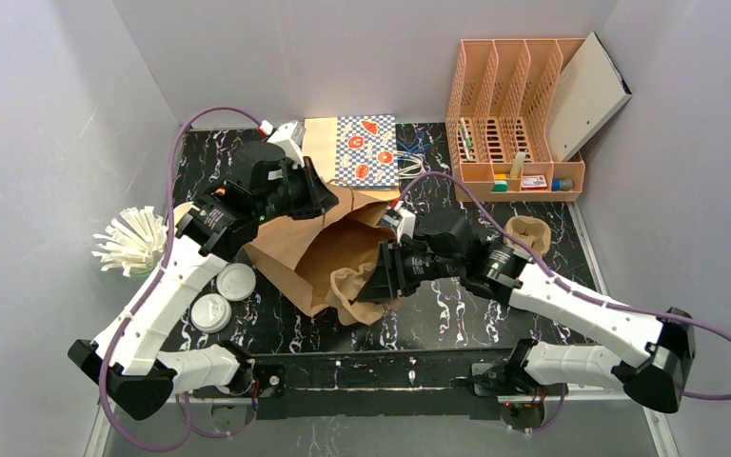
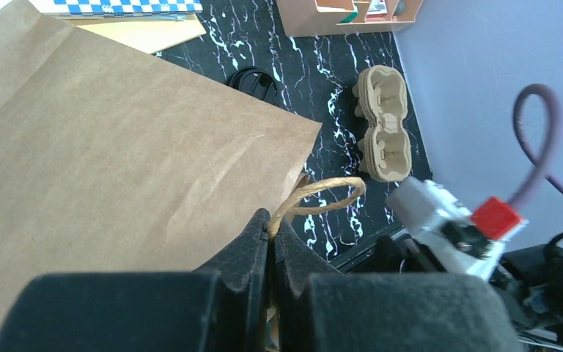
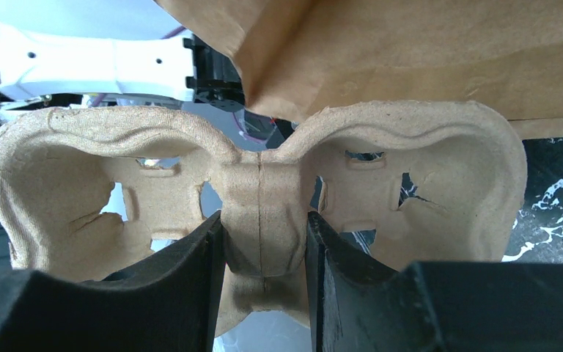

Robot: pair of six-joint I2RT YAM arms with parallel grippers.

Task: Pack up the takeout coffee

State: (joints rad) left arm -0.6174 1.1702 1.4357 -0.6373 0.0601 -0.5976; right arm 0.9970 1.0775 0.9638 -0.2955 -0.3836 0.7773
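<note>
Two takeout coffee cups, seen as round white lids [image 1: 236, 281] [image 1: 211, 312], stand on the table left of the brown paper bag [image 1: 314, 248], beside my left arm. My left gripper [image 1: 319, 195] [image 2: 271, 220] is shut on the bag's twine handle [image 2: 322, 192] at the bag's far edge. My right gripper [image 1: 373, 281] [image 3: 264, 227] is shut on the middle bridge of a two-cup pulp carrier [image 1: 347, 288] [image 3: 388, 147], held at the bag's near opening. The carrier's pockets hold nothing. The paper bag [image 3: 410, 51] hangs just above it.
A second pulp carrier [image 1: 528, 233] [image 2: 385, 125] lies at the right. A coiled black cable [image 2: 256, 81] lies by the bag. At the back stand an orange file organiser [image 1: 514, 114] and a checkered bag [image 1: 366, 150]. A white bundle of sticks [image 1: 133, 238] is at the far left.
</note>
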